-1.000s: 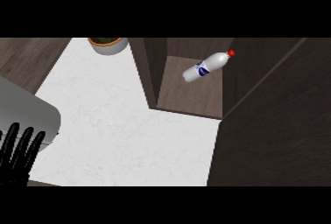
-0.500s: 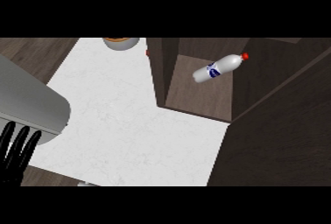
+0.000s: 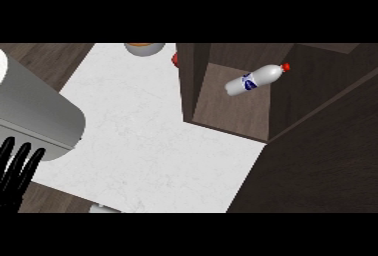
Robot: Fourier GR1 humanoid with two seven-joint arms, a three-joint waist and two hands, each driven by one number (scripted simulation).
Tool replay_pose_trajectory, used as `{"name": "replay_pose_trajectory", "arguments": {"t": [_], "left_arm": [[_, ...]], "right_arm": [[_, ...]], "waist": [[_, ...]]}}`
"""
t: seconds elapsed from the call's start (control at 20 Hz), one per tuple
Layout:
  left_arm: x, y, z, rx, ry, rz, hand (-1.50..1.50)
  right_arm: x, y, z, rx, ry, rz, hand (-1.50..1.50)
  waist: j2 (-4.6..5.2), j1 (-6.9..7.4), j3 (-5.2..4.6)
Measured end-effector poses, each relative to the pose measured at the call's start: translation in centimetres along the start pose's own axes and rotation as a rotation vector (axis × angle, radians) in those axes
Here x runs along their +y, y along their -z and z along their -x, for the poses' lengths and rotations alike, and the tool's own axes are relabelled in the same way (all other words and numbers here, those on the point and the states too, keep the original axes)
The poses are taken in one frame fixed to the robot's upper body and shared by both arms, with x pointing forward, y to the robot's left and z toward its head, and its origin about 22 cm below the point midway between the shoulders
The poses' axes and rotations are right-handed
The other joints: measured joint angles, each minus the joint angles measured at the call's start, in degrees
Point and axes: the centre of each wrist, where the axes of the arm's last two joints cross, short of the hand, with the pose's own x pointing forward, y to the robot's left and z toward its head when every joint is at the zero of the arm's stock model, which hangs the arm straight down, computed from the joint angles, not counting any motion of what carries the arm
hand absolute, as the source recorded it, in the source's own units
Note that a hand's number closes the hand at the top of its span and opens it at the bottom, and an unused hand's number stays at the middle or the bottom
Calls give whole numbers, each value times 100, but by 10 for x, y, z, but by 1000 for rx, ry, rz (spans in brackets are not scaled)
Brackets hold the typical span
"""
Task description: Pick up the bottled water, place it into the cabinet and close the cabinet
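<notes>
The bottled water (image 3: 255,80), white with a blue label and a red cap, lies on its side inside the dark wooden cabinet (image 3: 236,107) at the upper right. The cabinet's door (image 3: 317,165) stands open and fills the right side of the view. My left hand (image 3: 16,172) rests at the lower left edge with its fingers straight and pointing up, far from the bottle. My right hand does not show.
A white counter top (image 3: 140,135) spans the middle. A grey rounded appliance (image 3: 33,110) sits at the left. A pot-like container (image 3: 144,48) stands at the top edge, and something small and red (image 3: 175,59) shows beside the cabinet's wall.
The whole view has shifted: the bottle and cabinet now sit further right and slightly lower, the grey appliance shows more, and the left hand lies slightly further left and higher in the picture.
</notes>
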Motion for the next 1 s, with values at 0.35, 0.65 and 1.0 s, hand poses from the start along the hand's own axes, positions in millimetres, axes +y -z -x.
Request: {"name": "replay_pose_trajectory", "arguments": {"t": [0.35,0.65,1.0], "left_arm": [[5,1,-3,2,5,7,-150],[10,1,-5,-1,6,0,-150],[12,5,-10,-12,7,20,-150]], "right_arm": [[-7,10,-4,10,-67,-78,150],[-9,15,-4,8,-71,-107,150],[-10,19,5,-34,26,-140,150]], "waist": [[1,9,-12],[44,-29,-17],[171,119,-9]]}}
